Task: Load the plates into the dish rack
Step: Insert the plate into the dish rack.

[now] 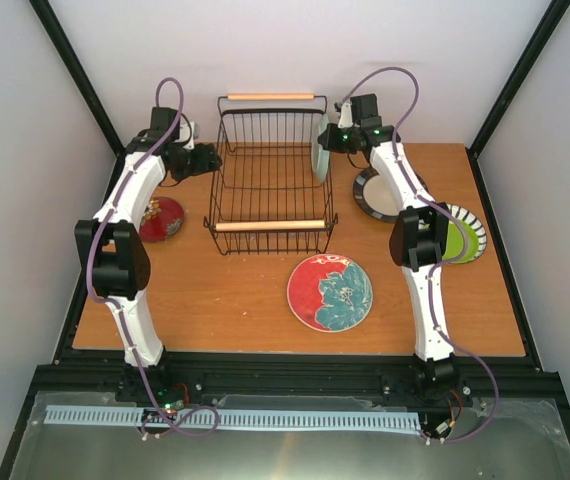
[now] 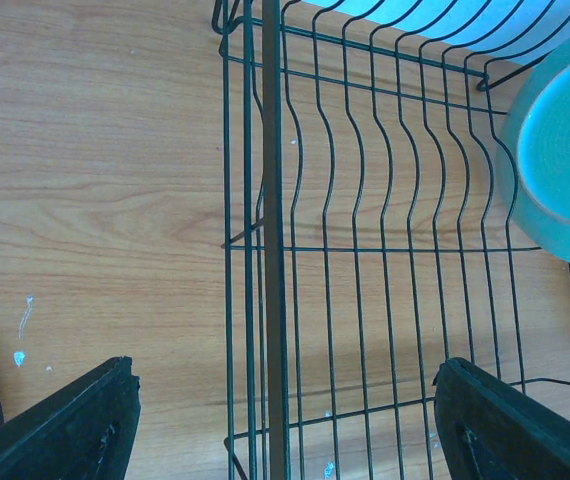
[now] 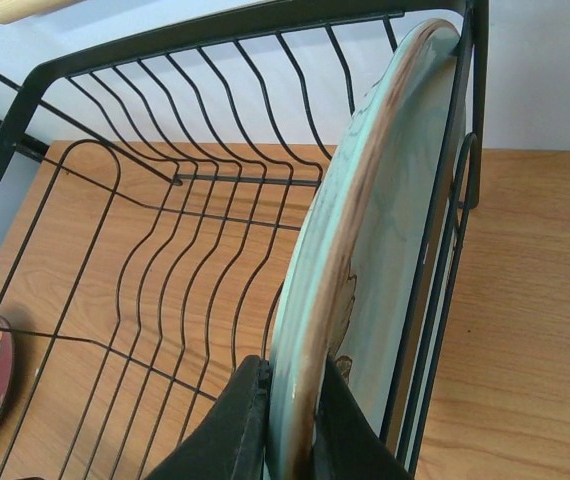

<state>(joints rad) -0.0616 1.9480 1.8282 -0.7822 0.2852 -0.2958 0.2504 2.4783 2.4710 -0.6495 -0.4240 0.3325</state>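
The black wire dish rack (image 1: 270, 175) with two wooden handles stands at the back middle of the table. My right gripper (image 3: 293, 420) is shut on the rim of the mint green plate (image 3: 375, 240) and holds it on edge inside the rack, against its right wall; the plate also shows in the top view (image 1: 319, 148) and the left wrist view (image 2: 560, 150). My left gripper (image 2: 285, 425) is open, empty, over the rack's left wall (image 2: 270, 250). The red plate with teal flower (image 1: 330, 291) lies in front of the rack. The small dark red floral plate (image 1: 160, 218) lies left.
A black-rimmed cream plate (image 1: 373, 194) lies right of the rack, partly under the right arm. A lime green plate (image 1: 457, 240) with a black-and-white striped rim lies at the right edge. Black frame posts rise at the back corners.
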